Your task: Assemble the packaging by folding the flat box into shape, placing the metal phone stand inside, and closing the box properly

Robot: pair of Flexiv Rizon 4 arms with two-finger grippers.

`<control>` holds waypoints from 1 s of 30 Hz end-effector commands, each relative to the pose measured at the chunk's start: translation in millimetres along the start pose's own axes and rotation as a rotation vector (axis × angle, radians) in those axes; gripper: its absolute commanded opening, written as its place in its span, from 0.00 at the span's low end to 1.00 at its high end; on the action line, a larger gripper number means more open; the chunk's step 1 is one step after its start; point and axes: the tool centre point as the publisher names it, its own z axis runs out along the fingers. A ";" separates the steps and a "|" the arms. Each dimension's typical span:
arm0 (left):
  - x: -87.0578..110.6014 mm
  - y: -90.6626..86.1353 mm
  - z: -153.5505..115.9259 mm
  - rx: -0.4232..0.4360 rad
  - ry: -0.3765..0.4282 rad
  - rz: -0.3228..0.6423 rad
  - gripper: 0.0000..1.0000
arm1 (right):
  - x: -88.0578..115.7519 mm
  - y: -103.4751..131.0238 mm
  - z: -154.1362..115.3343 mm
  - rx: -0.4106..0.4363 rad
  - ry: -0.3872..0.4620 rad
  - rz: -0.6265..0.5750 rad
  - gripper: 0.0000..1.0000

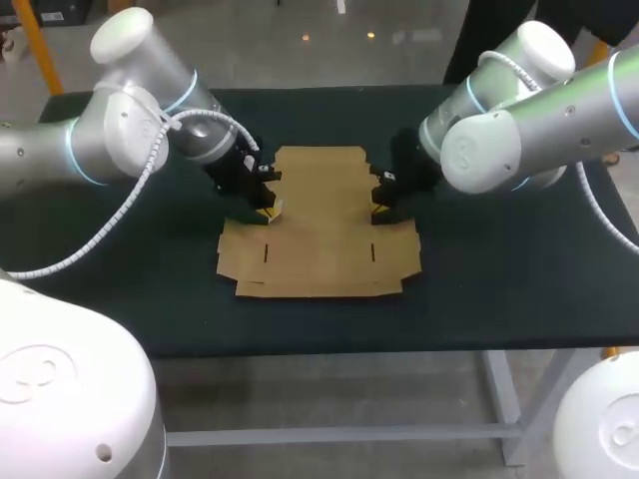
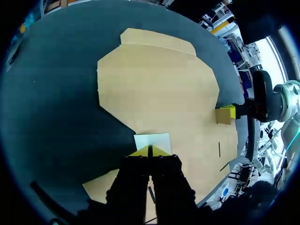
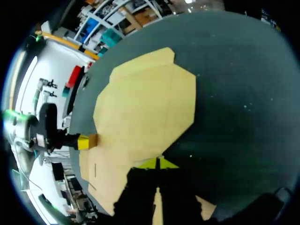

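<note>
The worry here is uneven pulling. My left fingers [image 2: 150,151] and my right fingers [image 3: 158,163] each sit closed, tips together, on a thin side flap of the flat box [image 1: 319,225], one on either edge. If one side rises or tugs inward ahead of the other, I judge the whole sheet would swivel or skid across the surface [image 1: 499,269], since nothing else pins it. A pinch this shallow could also let the card slide out. Bending away from the intended fold would crease a panel where no crease belongs, or tear the flap at its root.

The box itself lies spread out in the middle of the surface between my two arms — plain brown card, nearly all of it flat. Its outline is stepped, with a narrower tongue at the far edge and two short slits [image 1: 268,251] nearer my side. The left flap [image 2: 152,140] stands up and shows a pale, whitish face. The right flap [image 2: 223,116] is raised too, brown, just beside a yellow tip.
</note>
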 end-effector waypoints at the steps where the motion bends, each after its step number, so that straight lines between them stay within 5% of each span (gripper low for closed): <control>1: 0.8 -5.4 3.2 -0.016 -0.003 0.002 0.00 | 4.7 0.5 3.2 0.000 -0.008 -0.003 0.00; 30: 4.9 -11.3 14.3 -0.039 0.004 0.006 0.00 | 14.0 -3.3 15.0 0.011 -0.042 -0.041 0.00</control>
